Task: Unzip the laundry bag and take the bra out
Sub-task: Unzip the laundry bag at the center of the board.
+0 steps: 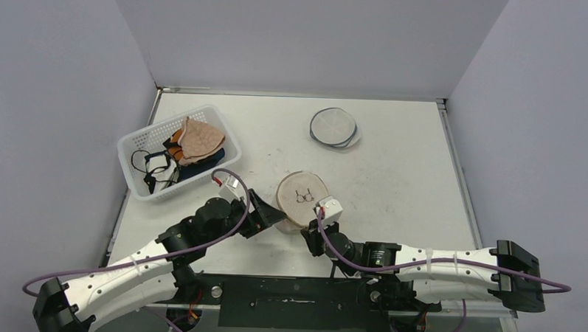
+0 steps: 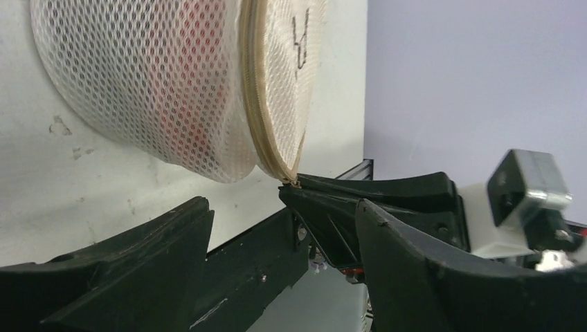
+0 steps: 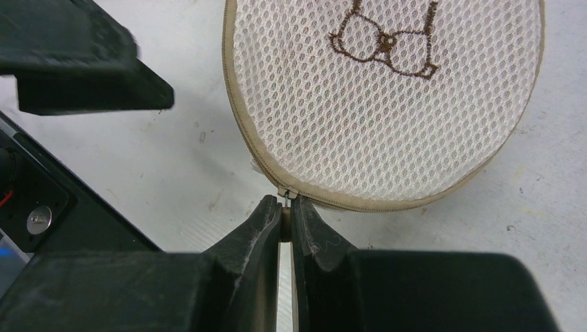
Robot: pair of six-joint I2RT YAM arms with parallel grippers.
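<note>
Mesh: looks soft, light, floppy laundry bag (image 3: 381, 97)
Grab spot: zipper pull (image 3: 284, 193), mid-frame under the bag
Right gripper (image 3: 284, 207): pinching that pull
Left gripper (image 1: 271, 215): spread wide, empty

No letters, numbers or brand names can be read in any of the views. The only sign is on the laundry bag (image 3: 374, 131): a small brown drawing (image 3: 384, 41) of a bra, stitched in thread on the white mesh of the round flat face. In the right wrist view it stands in the upper right of the frame. In the top view it is a small dark mark near the middle of the frame. In the left wrist view only a part of it shows, at the top centre, seen nearly edge-on.
</note>
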